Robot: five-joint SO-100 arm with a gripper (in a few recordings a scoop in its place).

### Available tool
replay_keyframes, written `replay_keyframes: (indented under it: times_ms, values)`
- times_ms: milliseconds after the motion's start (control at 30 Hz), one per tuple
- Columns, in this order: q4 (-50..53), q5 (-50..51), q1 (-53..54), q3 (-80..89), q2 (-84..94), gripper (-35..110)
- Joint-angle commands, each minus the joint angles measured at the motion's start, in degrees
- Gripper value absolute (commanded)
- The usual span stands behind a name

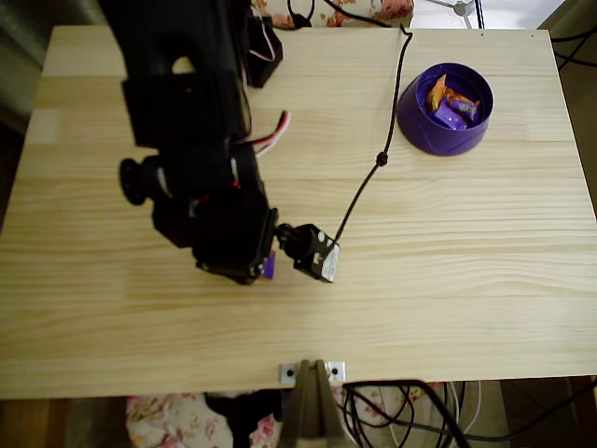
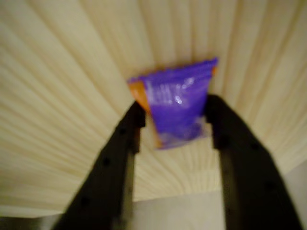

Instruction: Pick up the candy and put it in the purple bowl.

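Note:
The candy [image 2: 177,103], a shiny purple wrapper with an orange strip at its left end, sits between my two black fingers [image 2: 129,129] in the blurred wrist view. Both fingers press against its sides. My gripper [image 2: 176,115] is shut on the candy, close over the pale wooden table. In the overhead view only a small purple sliver of the candy [image 1: 269,266] shows under the black gripper [image 1: 261,269], left of the table's middle. The purple bowl [image 1: 420,126] stands at the far right and holds several wrapped candies [image 1: 452,107].
A black cable [image 1: 378,159] runs from the table's far edge across the middle to the wrist camera [image 1: 317,254]. A metal bracket [image 1: 312,371] is fixed at the near edge. Bare wood lies between the arm and the bowl.

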Motion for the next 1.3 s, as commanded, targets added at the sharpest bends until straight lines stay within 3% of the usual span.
replay_keyframes:
  times_ms: [0, 167, 433, 900, 1267]
  values:
    - [-0.79, 0.18, 0.26, -4.48, 1.67, 8]
    - [-1.05, 0.0, 0.7, -4.92, 1.85, 0]
    - [-0.62, 0.26, 0.62, -4.31, 3.78, 0]
    - [6.59, 1.23, -1.14, -2.9, 23.91, 0]
    - [12.3, 5.54, -15.03, 1.32, 42.36, 0]
